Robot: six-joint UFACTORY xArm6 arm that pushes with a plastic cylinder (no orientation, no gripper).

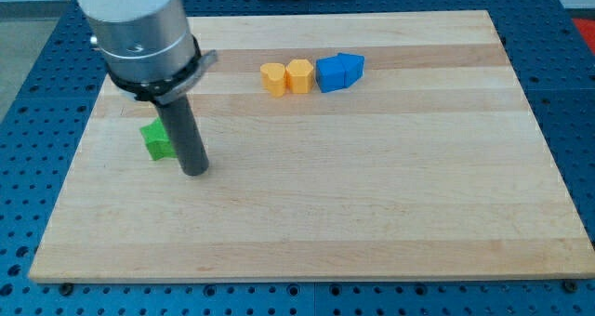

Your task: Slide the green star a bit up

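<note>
The green star (156,140) lies on the wooden board (372,214) at the view's left, partly hidden behind the dark rod. My tip (194,172) rests on the board just to the right of the star and slightly below it, close to its right edge; whether they touch cannot be told. The arm's silver body fills the view's top left corner.
Two orange blocks (286,77) sit side by side near the view's top centre. Two blue blocks (338,72) sit pressed together just to their right. The board lies on a blue perforated table (28,149).
</note>
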